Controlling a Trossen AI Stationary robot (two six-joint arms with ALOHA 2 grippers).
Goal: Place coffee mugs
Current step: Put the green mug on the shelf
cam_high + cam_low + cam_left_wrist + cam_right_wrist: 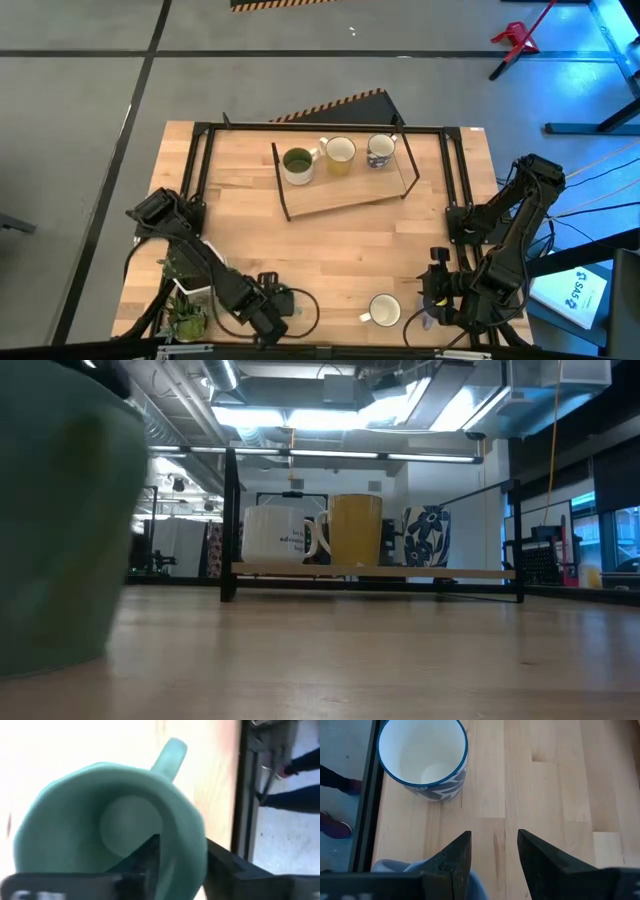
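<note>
A teal-green mug [100, 820] fills the left wrist view and looms as a green blur [60, 530] in the low view. My left gripper [182, 862] is closing on it near the table's near edge [272, 303]. Three mugs stand on a wooden rack [350, 195] at the far middle: a white one with a green inside [298, 163], a yellow one [340, 152] and a blue-patterned one [380, 150]. A white mug with a blue rim [422, 760] stands on the table [385, 310]. My right gripper [492, 852] is open just to its right [428, 295]. A lavender shape [410, 867] shows beside one of that gripper's fingers. My left gripper is closing on the teal-green mug's wall [187, 845], on the side away from the handle [170, 755]. One finger [147, 855] is inside the cup and the other [225, 862] is outside. The fingers come from above. Whether the mug's base is on the table, I cannot tell.
A white pot with a green plant [185, 315] stands at the near left corner, next to the left arm. A black frame [200, 160] runs along the table's sides and far edge. Bare wood [340, 250] lies between the rack and the near mugs.
</note>
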